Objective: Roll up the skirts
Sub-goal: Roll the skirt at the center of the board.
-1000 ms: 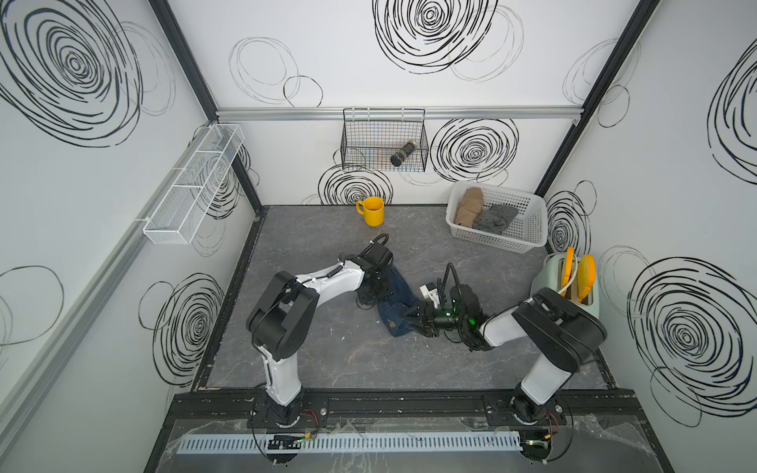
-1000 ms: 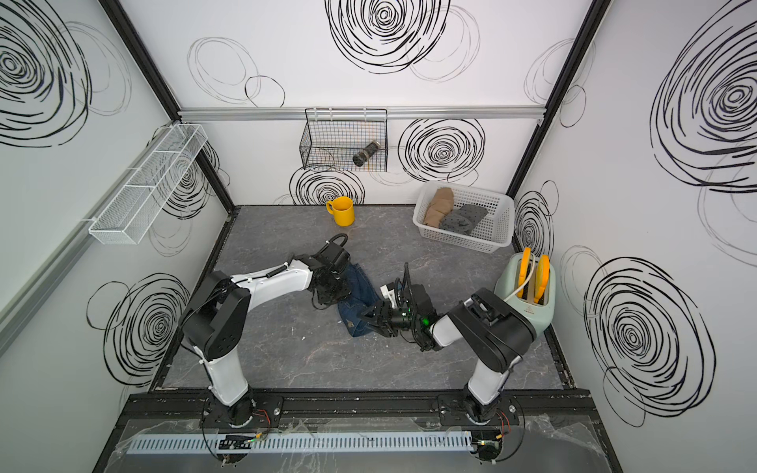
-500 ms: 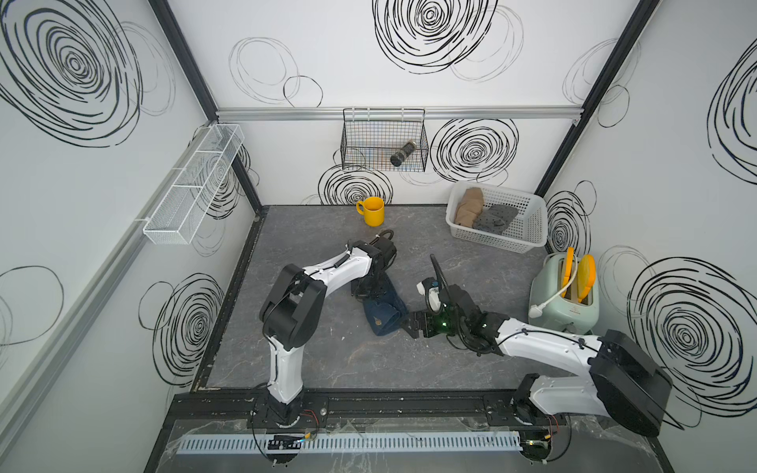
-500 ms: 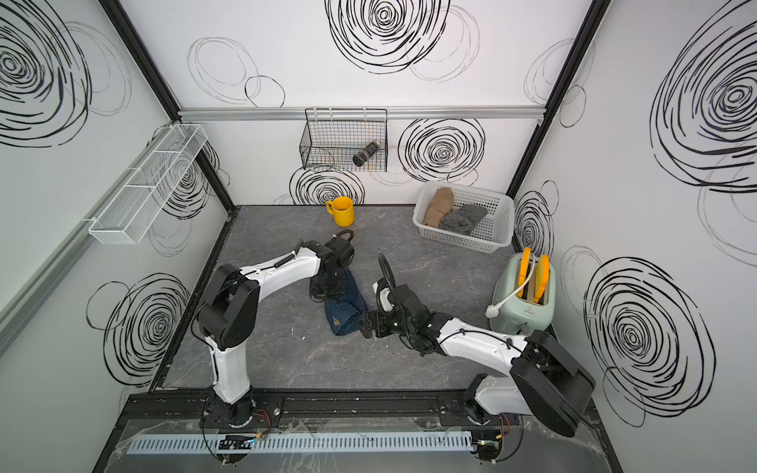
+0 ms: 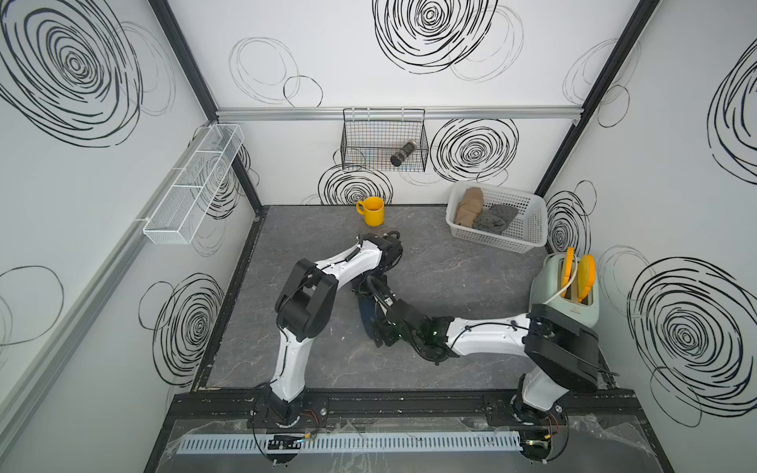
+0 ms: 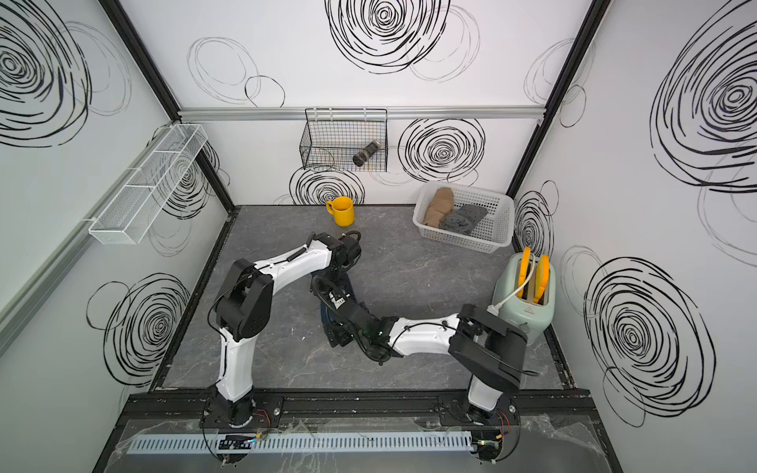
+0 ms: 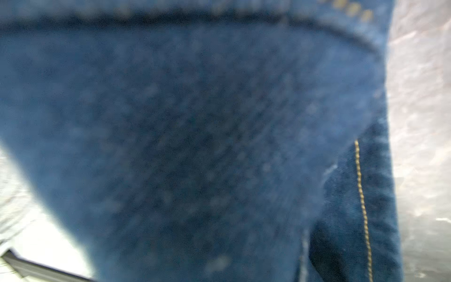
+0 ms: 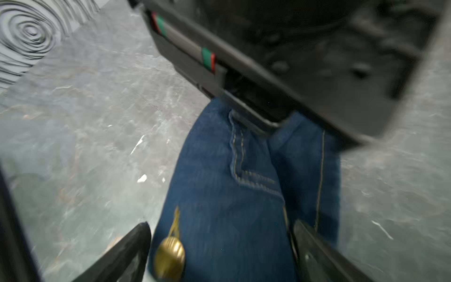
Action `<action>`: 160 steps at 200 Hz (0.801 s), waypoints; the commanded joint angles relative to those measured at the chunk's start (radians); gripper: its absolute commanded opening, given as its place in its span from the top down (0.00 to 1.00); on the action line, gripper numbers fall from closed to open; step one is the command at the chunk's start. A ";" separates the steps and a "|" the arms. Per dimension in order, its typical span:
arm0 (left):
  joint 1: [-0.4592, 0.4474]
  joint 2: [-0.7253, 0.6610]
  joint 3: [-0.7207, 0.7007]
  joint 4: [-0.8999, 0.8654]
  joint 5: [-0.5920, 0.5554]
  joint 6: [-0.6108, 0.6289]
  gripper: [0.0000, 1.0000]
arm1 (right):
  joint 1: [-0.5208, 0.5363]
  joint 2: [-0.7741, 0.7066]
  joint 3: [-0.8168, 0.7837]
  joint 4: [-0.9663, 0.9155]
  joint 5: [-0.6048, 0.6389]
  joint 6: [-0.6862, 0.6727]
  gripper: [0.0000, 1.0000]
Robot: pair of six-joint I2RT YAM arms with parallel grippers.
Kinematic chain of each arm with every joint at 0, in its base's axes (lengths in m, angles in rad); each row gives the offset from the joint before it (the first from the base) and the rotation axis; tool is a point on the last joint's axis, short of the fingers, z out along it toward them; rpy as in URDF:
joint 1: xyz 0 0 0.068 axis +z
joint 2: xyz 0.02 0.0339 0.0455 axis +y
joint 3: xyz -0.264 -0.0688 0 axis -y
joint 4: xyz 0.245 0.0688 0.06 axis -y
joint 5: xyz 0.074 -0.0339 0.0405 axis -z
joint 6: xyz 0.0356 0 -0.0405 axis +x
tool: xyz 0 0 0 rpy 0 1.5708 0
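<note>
Denim skirt (image 8: pixel 231 195) lies as a narrow bundle at the middle of the table (image 5: pixel 450 266). The right arm is stretched low across the table, and the right gripper (image 8: pixel 220 225) has its fingers apart, one on each side of the bundle's near end. The left arm reaches forward with its wrist bent down, the left gripper (image 5: pixel 370 282) on the far end. Whether its fingers are clamped, I cannot tell.
</note>
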 commanded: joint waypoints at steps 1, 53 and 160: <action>-0.029 0.040 0.030 -0.137 0.001 -0.006 1.00 | 0.002 0.062 0.056 -0.045 0.051 0.039 0.20; -0.008 0.023 0.047 -0.091 0.076 -0.003 0.73 | -0.109 0.036 -0.156 0.199 -0.262 0.154 0.80; 0.197 -0.348 -0.170 0.229 0.248 0.048 0.16 | -0.328 0.122 -0.352 0.572 -0.861 0.404 0.98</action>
